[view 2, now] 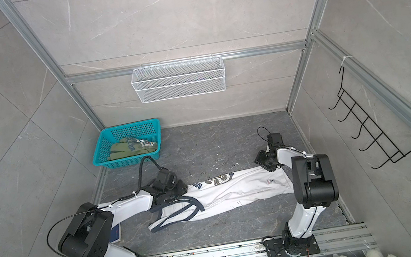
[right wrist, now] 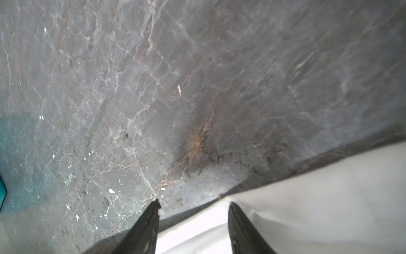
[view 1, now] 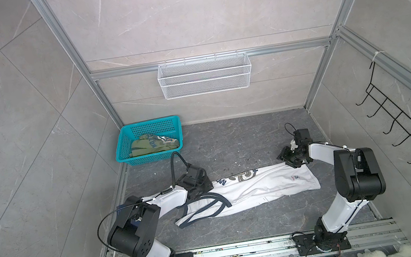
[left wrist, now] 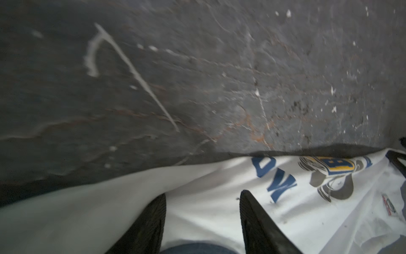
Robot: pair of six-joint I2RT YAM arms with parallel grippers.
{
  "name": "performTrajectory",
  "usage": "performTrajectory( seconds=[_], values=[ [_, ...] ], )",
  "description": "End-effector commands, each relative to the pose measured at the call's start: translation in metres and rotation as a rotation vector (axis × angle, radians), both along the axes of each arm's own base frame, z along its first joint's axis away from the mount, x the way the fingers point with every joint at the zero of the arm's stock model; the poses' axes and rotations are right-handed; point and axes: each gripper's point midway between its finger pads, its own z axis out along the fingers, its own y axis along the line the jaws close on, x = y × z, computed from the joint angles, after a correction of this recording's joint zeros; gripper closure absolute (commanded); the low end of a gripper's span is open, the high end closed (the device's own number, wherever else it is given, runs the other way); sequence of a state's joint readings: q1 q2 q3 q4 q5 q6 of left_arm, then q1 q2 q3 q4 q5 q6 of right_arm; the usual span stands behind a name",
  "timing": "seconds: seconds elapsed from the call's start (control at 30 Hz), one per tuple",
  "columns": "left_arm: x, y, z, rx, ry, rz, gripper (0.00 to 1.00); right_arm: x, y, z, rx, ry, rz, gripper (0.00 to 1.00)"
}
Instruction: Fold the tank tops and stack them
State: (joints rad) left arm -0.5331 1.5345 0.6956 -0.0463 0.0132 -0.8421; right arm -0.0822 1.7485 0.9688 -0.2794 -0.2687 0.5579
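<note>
Flat across the middle of the table point(view 1: 228, 142), the white top point(view 1: 257, 187) lies as a long band from left to right in both top views point(view 2: 235, 191), doubled lengthwise. Its navy-trimmed straps point(view 1: 205, 206) are at the left end and its hem at the right. The badge point(view 1: 244, 176) shows at the far edge, cut off by the fold.

The left gripper point(view 1: 200, 185) sits low at the strap end, on the far edge of the white top. In its wrist view point(left wrist: 202, 193) the 2 fingers point(left wrist: 149, 220) stand apart over white cloth and clamp nothing, with the badge point(left wrist: 334, 173) just beyond them.

The right gripper point(view 1: 290, 159) is down at the far corner of the hem end. Its wrist view point(right wrist: 193, 204) shows its jaws parted too. One finger point(right wrist: 241, 231) is over the cloth and the other is over bare table, with the cloth edge running between them.

The green top point(view 1: 151, 145) lies crumpled in the teal basket point(view 1: 149, 121) at the back left corner, well apart from the white one. A dark blue book point(view 2: 116, 232) lies under the left arm.
</note>
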Motion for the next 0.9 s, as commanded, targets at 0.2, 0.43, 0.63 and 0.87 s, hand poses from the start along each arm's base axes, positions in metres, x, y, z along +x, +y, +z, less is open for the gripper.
performTrajectory(
  seconds=[0.2,0.43,0.63,0.87],
  values=[
    [-0.008,0.075,0.015,0.172,0.034,0.094,0.42,-0.025,-0.032,0.006,-0.083,0.050,-0.078,0.46],
    [-0.029,0.008,0.072,0.204,-0.068,-0.014,0.41,-0.037,0.012,0.060,-0.158,-0.024,0.154,0.46],
    [-0.039,-0.051,0.046,0.151,0.012,-0.083,0.40,-0.052,0.026,0.048,-0.116,0.017,0.194,0.46],
    [-0.026,-0.058,0.018,0.221,0.064,-0.094,0.41,-0.068,0.037,0.022,-0.016,0.078,0.155,0.46]
  ],
)
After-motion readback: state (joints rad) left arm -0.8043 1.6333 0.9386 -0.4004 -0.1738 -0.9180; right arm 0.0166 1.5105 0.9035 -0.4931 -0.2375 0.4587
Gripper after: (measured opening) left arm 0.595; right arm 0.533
